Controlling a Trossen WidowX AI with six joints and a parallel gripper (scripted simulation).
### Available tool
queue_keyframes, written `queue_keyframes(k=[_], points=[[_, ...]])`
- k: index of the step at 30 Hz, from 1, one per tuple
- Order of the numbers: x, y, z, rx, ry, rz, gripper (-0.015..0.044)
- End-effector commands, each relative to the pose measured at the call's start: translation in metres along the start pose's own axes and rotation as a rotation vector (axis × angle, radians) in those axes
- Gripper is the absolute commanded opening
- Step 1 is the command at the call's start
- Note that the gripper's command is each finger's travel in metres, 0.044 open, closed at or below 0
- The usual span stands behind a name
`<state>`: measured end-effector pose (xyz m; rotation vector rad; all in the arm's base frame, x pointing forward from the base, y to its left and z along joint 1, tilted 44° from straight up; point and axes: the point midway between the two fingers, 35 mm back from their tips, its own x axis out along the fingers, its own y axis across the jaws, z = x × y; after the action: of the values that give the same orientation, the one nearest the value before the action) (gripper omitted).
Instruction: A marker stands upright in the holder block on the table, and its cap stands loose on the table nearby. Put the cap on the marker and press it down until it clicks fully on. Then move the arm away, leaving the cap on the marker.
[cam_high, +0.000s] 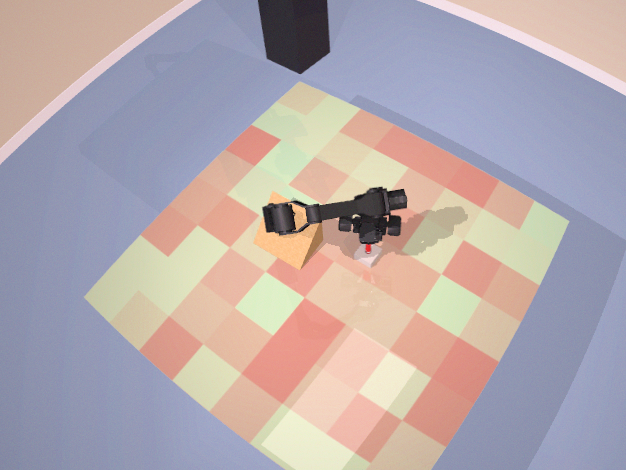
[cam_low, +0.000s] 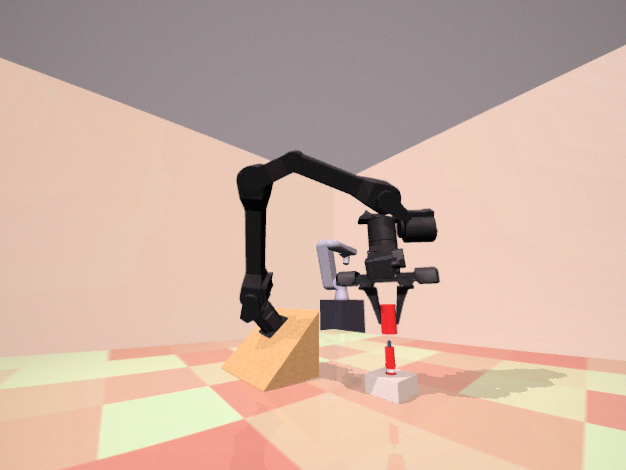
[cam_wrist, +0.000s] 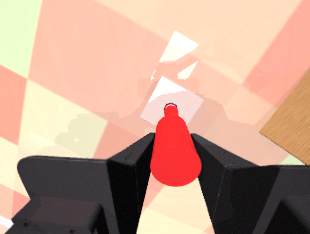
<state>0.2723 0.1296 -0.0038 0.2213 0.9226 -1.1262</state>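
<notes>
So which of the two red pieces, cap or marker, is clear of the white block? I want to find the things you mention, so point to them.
The cap (cam_low: 388, 319) (cam_wrist: 175, 157): the jaws (cam_low: 388, 321) hold it above the marker (cam_low: 389, 357), which stands in the block (cam_high: 367, 263) (cam_low: 391, 388) (cam_wrist: 162, 92).

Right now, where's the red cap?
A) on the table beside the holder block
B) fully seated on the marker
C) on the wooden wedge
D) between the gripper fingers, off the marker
D: the gripper grips the cap, with a gap above the marker tip.
</notes>
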Motion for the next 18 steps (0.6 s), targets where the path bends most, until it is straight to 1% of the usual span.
queue_keyframes(k=[1,18], points=[[0.007,-0.001,-0.001,-0.006,0.000,-0.007,0.0000],[0.035,0.000,-0.001,-0.006,-0.001,-0.006,0.0000]])
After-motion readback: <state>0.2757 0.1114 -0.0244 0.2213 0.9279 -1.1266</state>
